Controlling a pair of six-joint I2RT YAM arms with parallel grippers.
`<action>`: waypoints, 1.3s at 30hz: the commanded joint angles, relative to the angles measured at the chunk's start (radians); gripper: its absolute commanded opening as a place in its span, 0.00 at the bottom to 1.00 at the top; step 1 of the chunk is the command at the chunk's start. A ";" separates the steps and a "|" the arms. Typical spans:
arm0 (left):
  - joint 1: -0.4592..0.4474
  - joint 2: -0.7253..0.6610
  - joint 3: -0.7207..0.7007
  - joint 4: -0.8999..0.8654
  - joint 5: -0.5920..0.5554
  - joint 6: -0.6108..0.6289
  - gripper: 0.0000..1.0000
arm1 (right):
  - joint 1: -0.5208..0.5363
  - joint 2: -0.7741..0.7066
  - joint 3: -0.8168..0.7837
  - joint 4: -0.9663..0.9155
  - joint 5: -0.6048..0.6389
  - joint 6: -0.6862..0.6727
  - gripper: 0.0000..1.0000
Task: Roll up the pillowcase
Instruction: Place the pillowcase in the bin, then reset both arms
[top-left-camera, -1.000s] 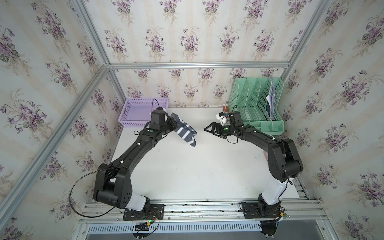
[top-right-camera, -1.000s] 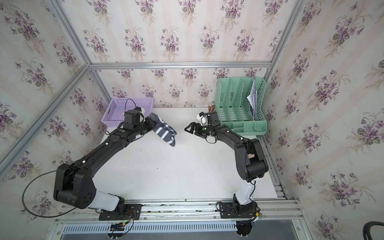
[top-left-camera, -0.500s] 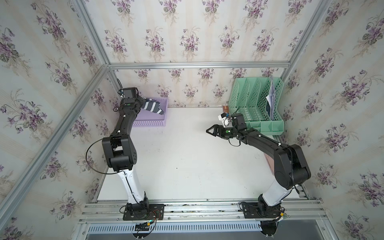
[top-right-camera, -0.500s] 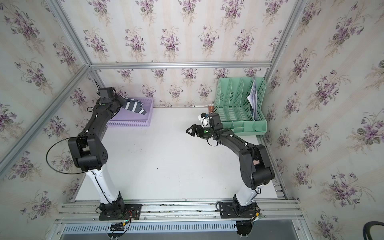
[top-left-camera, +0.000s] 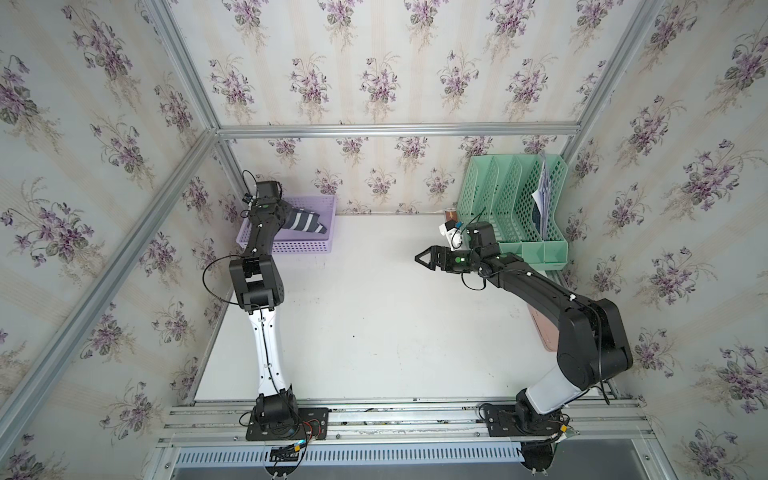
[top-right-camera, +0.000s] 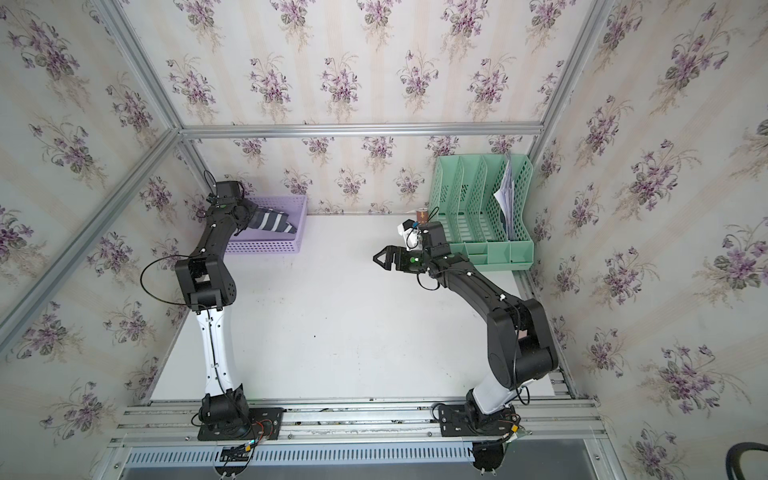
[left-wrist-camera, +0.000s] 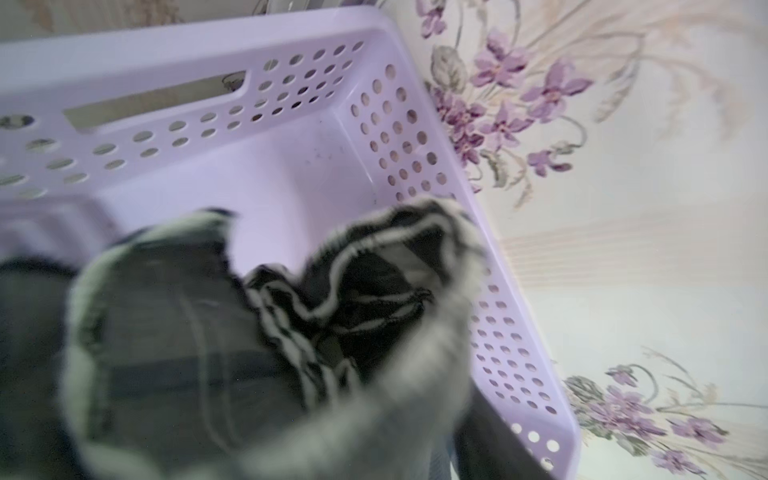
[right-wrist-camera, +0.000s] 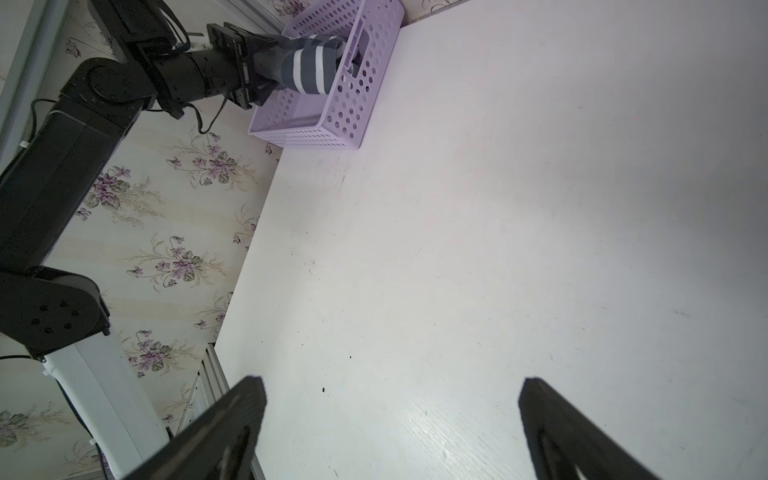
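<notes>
Bench (top-left-camera: 374, 332): white, bare across its middle in both top views, walls on three sides.
Green file rack (top-left-camera: 511, 199): far right corner, papers in one slot, seen only from above.
Lilac basket (top-left-camera: 328, 208): far left corner, against the wall.
Pillowcase (top-left-camera: 303, 220): bunched, partly inside the basket, at the left claw (right-wrist-camera: 272, 58). The left wrist view shows its blurred folds; the claw's grip cannot be told.
Right claw (right-wrist-camera: 390, 382): wide, empty, over open bench.
</notes>
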 joint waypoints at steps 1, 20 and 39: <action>0.012 -0.008 0.009 -0.059 0.038 -0.052 0.99 | 0.000 -0.017 0.019 0.002 0.009 -0.018 1.00; -0.057 -0.975 -0.873 0.024 -0.049 0.567 0.99 | -0.029 -0.261 -0.225 0.195 0.652 -0.217 1.00; -0.254 -1.407 -2.143 1.179 -0.228 0.892 0.99 | -0.227 -0.262 -0.922 1.189 0.864 -0.367 1.00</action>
